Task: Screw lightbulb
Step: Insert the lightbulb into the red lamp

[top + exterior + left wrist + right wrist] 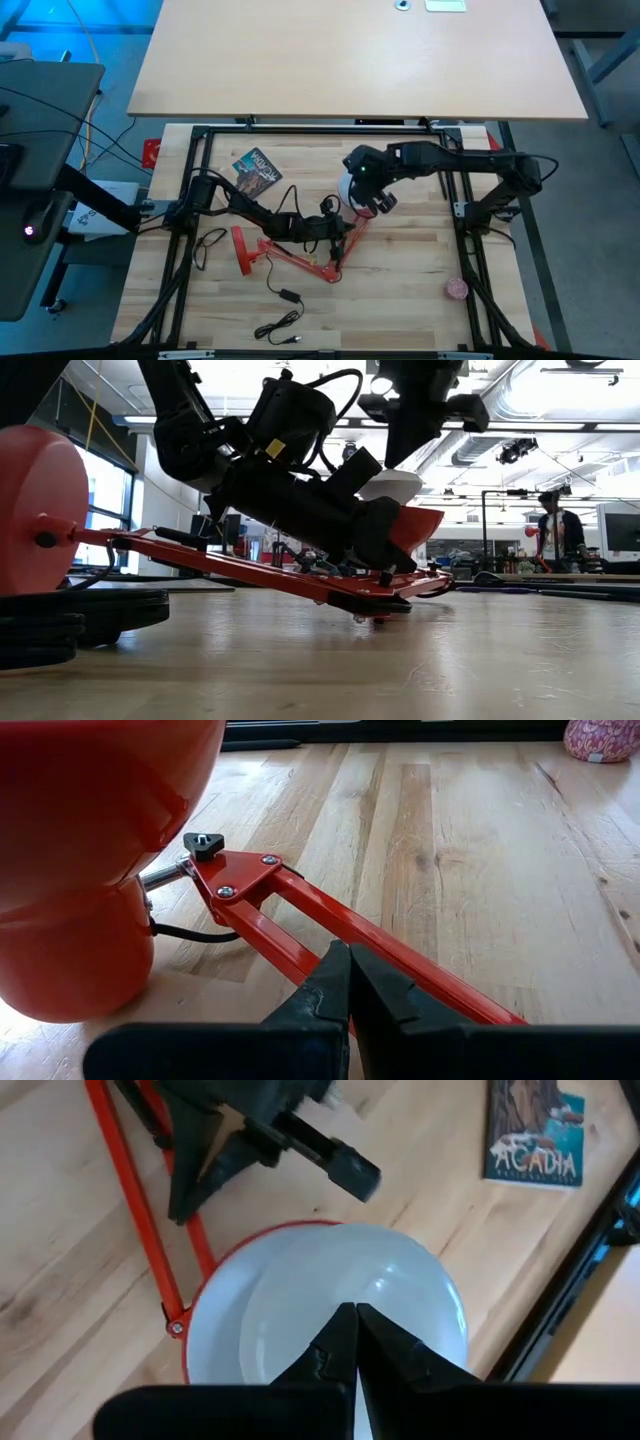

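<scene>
The left gripper is clenched on the red lamp arm, pinning it near the hinge. Just past it lies the red-rimmed shade, mouth upward. The bulb sits inside the shade, its dome showing. The right gripper hangs directly over the dome with fingers closed and nothing between them.

Handling, as judged: the bulb is light, smooth, slippery and likely fragile. Take hold around the dome's widest part with light, even pressure. Avoid the narrow neck. Excess squeeze risks cracking; too little lets it slip while turning.
</scene>
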Motion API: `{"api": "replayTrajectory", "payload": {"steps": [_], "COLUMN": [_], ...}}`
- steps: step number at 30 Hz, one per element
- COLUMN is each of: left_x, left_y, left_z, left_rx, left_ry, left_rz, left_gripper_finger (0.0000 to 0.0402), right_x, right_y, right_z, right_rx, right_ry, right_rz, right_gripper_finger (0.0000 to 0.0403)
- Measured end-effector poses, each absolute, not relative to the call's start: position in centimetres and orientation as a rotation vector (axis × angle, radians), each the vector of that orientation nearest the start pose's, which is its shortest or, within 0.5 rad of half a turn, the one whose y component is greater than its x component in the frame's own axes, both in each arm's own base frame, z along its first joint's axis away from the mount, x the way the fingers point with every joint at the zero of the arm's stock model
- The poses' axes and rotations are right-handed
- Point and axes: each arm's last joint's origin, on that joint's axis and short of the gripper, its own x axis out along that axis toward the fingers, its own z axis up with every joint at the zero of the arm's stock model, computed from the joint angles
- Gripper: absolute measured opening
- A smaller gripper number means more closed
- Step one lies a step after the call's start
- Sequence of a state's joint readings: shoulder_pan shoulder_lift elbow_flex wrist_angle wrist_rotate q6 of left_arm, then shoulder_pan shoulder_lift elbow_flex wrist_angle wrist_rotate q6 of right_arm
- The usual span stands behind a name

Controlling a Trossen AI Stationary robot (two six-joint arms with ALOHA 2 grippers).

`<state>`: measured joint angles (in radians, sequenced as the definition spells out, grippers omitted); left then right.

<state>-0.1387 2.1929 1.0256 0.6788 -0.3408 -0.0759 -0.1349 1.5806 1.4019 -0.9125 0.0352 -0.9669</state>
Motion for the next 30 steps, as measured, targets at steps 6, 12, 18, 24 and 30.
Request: {"api": "replayTrajectory", "payload": {"steps": [6,12,18,24,30], "left_x": [40.66,40.66,40.66,40.67,40.69], "left_y": [-4.7,-4.7,-4.71,-4.75,-4.75], "left_z": [7.17,7.17,7.19,7.19,7.21], "left_rx": [0.041,0.04,0.039,0.038,0.037], "left_ry": [0.467,0.467,0.466,0.465,0.461], "left_rz": [0.214,0.214,0.213,0.208,0.208], "left_gripper_finger": [0.0,0.0,0.0,0.0,0.0], "right_x": [31.36,31.31,31.09,30.93,30.91], "right_y": [-5.44,-5.39,-5.2,-5.06,-5.38], "right_z": [30.1,30.13,30.08,30.01,30.05], "right_rx": [-0.782,-0.769,-0.682,-0.537,-0.395], "right_ry": [1.079,1.072,1.073,1.089,1.105], "right_rz": [0.37,0.387,0.408,0.375,0.277], "right_gripper_finger": [0.0,0.0,0.0,0.0,0.0]}}
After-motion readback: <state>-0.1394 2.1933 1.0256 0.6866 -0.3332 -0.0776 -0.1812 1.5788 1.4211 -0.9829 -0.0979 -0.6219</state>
